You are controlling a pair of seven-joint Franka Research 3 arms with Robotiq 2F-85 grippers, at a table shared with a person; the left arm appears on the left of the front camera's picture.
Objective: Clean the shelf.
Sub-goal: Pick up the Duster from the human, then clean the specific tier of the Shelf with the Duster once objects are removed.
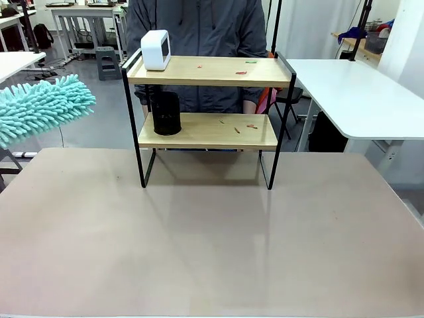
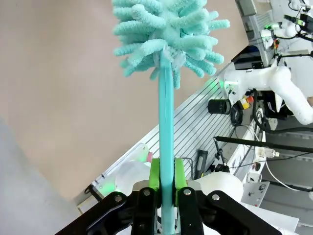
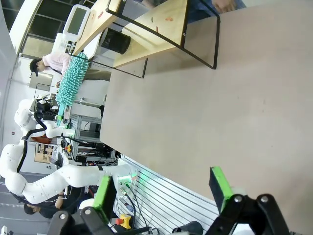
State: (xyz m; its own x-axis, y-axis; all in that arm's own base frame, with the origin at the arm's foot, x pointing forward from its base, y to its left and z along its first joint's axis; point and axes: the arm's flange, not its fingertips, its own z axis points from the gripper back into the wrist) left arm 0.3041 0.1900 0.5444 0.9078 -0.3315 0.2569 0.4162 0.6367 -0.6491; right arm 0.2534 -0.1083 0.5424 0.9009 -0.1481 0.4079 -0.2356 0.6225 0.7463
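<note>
The shelf (image 1: 205,71) stands at the far middle of the table, two light wooden boards in a thin black frame. Small red and green scraps lie on both boards. A white box-shaped device (image 1: 156,50) sits on the top board's left end and a black cup (image 1: 166,113) on the lower board. A teal fluffy duster (image 1: 40,106) pokes in from the left edge, above the table. My left gripper (image 2: 167,183) is shut on the duster's handle (image 2: 166,127). My right gripper (image 3: 164,188) is open above the table with nothing between its fingers; the shelf (image 3: 146,29) lies far ahead.
A person in a grey jacket (image 1: 199,26) stands right behind the shelf. A white table (image 1: 358,93) stands at the far right. The brown table top (image 1: 212,245) in front of the shelf is bare.
</note>
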